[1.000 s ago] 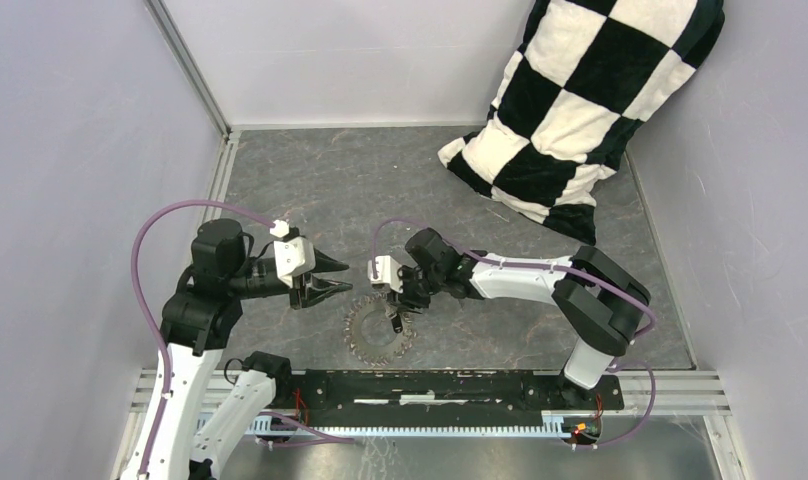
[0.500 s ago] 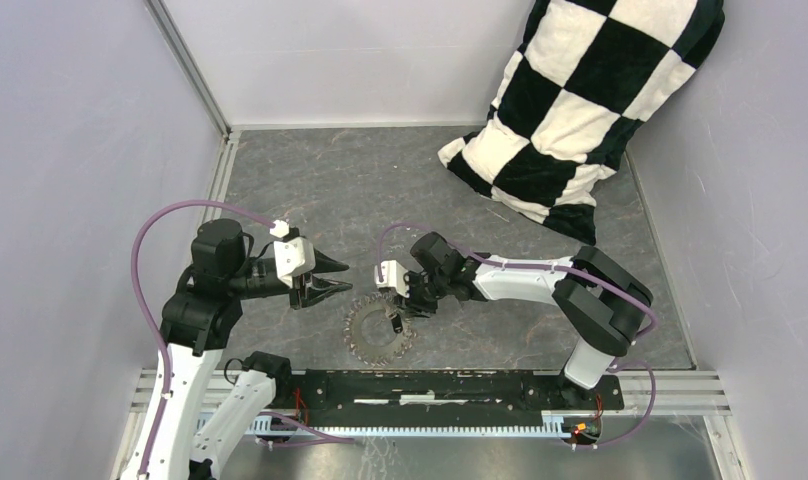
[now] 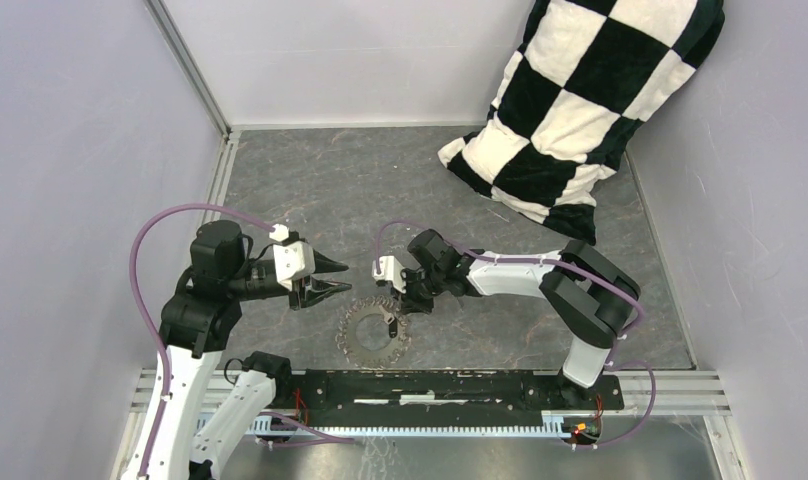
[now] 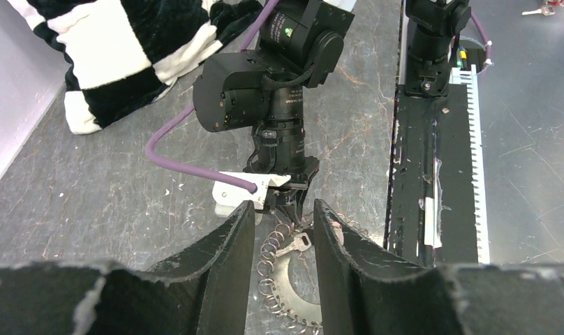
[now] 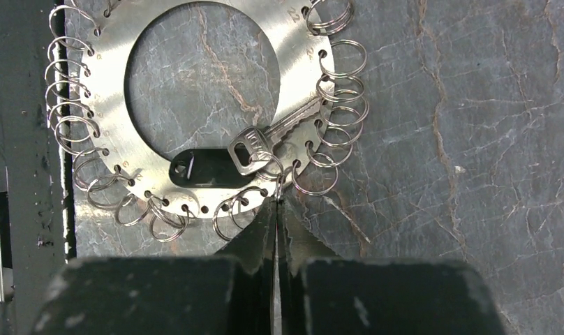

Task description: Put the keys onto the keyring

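Key [image 5: 278,131] on keyring [image 5: 110,105], just beyond right tool [image 5: 276,202]

1. My white-shelled left arm [image 3: 175,395], at seven o'clock in the overhead view, has bulky black joint housings.
2. A lilac cable [image 3: 133,275] runs along it to a small white block [image 3: 292,258] at the wrist.
3. My left gripper [image 3: 348,277] ends in black wedge-shaped fingers [image 4: 227,258] with scuffed grey edges.
4. My right arm [image 3: 510,275], at four o'clock, has a white forearm and a black elbow. A green light [image 4: 287,31] glows on its black housing.
5. A second lilac cable [image 4: 195,170] plugs into its white bracket [image 4: 248,185].
6. My right gripper [image 5: 276,202] has matte black fingers [image 5: 255,244].
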Robot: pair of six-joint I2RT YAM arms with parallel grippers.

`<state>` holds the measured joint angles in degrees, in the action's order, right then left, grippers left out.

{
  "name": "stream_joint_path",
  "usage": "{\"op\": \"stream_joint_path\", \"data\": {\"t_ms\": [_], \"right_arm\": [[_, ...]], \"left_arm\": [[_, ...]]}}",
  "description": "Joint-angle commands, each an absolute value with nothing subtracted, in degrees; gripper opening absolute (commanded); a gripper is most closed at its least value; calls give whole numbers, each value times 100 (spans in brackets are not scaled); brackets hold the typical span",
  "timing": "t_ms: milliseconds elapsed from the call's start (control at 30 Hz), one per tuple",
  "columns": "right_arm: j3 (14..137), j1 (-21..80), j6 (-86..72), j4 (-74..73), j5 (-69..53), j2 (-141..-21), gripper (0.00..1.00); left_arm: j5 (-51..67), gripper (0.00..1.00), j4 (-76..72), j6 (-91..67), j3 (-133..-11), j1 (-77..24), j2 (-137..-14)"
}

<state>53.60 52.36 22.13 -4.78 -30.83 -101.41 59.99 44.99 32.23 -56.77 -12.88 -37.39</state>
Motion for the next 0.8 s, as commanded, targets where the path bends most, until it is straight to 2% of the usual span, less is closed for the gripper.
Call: {"op": "stream_joint_path", "data": {"t_ms": [0, 667, 767], "right_arm": [[5513, 5203, 2058, -366, -3167, -10141, 0], [4817, 5219, 453, 1337, -3622, -7154, 0], [4999, 5303, 432, 1080, -3510, -6922, 0]], "left_arm": [[5956, 43, 4548, 3494, -5794, -1292, -3687], [6571, 42, 4971, 3815, -5411, -1292, -3700], [6809, 44, 4946, 3817, -5417, -1292, -3713]]}}
